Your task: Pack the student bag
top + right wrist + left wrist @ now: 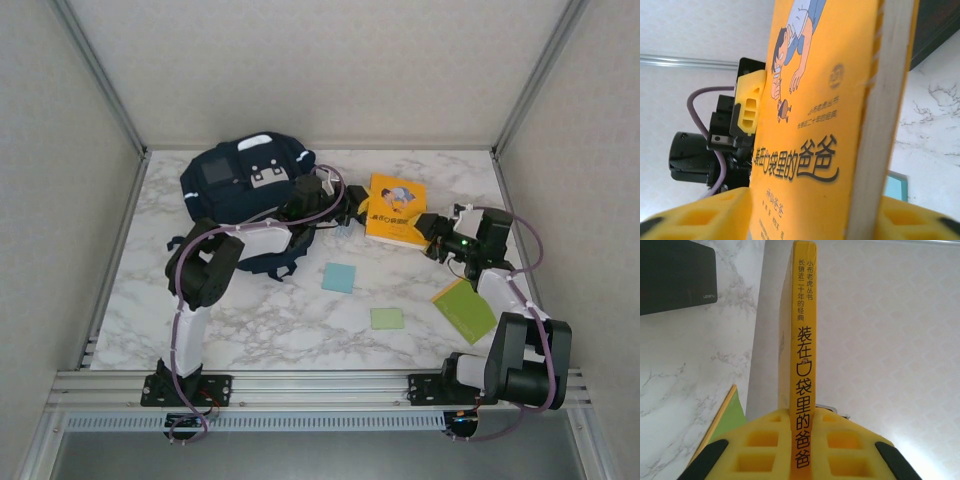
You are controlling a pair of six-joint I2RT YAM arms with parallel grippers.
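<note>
The student bag (pixel 240 175), dark navy with a grey patch, lies at the back left of the marble table. A yellow book (pixel 395 208) with a cartoon cover hangs between both arms just right of the bag. My left gripper (pixel 352 212) is shut on its spine end; in the left wrist view the spine (pixel 804 340) runs up from between the yellow fingers (pixel 760 445). My right gripper (pixel 432 228) clasps the opposite edge. In the right wrist view the cover (pixel 815 125) and page edge fill the gap between its fingers (pixel 700 220).
A green notebook (pixel 465 308) lies near the right arm, also visible as a green notebook corner (pixel 727 417). A blue pad (pixel 338 277) and a small green pad (pixel 386 318) sit mid-table. Grey walls enclose the table on three sides.
</note>
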